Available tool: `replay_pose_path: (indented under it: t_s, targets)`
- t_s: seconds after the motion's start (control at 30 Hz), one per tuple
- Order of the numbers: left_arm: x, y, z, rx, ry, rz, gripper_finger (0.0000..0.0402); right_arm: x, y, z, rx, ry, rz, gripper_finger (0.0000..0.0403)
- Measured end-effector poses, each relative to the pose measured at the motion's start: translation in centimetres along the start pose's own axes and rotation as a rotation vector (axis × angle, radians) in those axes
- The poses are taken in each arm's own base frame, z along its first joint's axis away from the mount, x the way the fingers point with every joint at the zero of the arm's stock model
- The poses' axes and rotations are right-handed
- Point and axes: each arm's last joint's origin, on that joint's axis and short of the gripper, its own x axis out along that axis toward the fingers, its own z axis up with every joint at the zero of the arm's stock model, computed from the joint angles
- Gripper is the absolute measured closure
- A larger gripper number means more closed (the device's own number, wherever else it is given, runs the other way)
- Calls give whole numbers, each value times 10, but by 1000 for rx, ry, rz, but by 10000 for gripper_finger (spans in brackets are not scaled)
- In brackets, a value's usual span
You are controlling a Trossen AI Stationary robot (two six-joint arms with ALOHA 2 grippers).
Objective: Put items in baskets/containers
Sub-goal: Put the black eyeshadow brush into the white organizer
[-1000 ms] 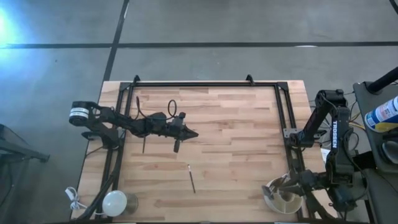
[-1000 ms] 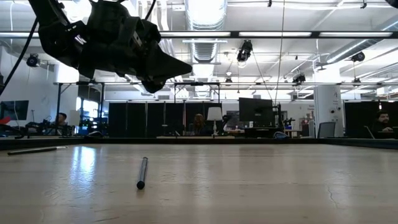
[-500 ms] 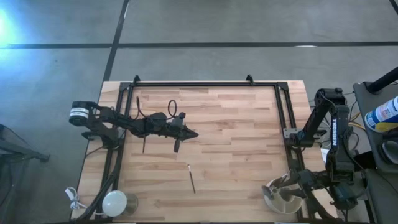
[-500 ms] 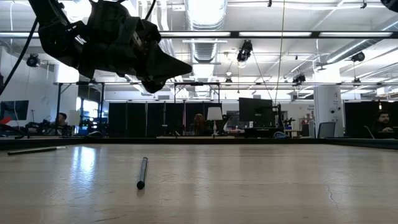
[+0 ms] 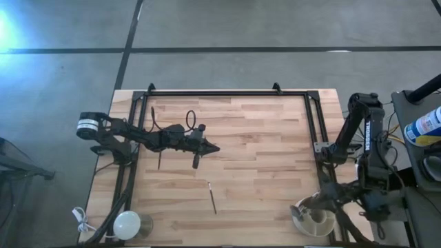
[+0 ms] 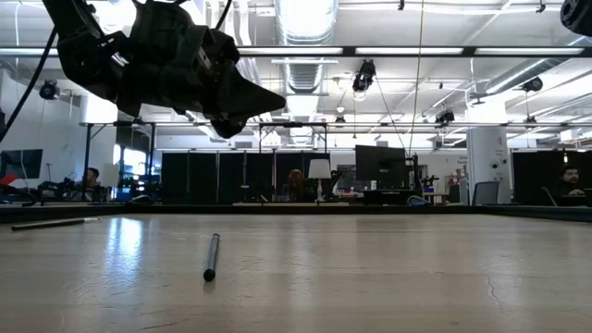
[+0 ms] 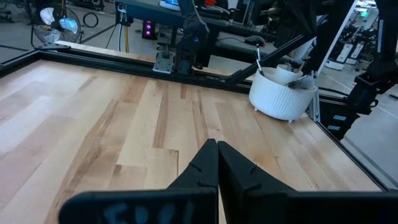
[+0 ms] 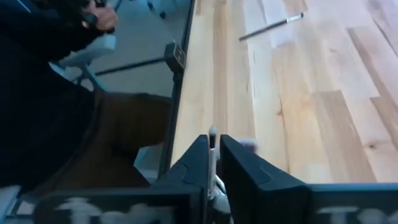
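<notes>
My right end effector (image 8: 213, 163) was pinched narrow on a thin brush (image 8: 212, 144) above the cream tub (image 5: 313, 219) at the worktop's (image 5: 262, 138) five o'clock corner; I judged it best to lower it upright into a compartment before letting go, while my left end effector (image 7: 216, 152) waited closed and empty over the worktop's middle

High view looks straight down, low view level along the table (image 5: 262, 145) (both show it), wrists forward.
</notes>
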Motion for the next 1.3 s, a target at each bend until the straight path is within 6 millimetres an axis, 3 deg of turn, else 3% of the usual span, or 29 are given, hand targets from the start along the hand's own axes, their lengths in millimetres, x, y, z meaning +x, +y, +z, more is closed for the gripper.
replay_pose_path:
  t_s: [0.33, 0.63, 0.97, 1.17, 1.3]
  targets:
    - [0, 0, 0, -2, 0, 0, 401, 8, 5, 45, -26, 101, 24, 392]
    - [0, 0, -1, -3, 8, 1, 402, 26, 5, 33, 52, 267, 11, 392]
    - [0, 0, -1, 0, 14, 2, 401, 15, 8, 44, 151, 304, -33, 392]
    - [0, 0, -2, 0, 16, 2, 402, 2, 13, 61, 143, 315, -88, 359]
    - [0, 0, -2, -1, 22, 4, 402, 8, 13, 64, 108, 318, -124, 320]
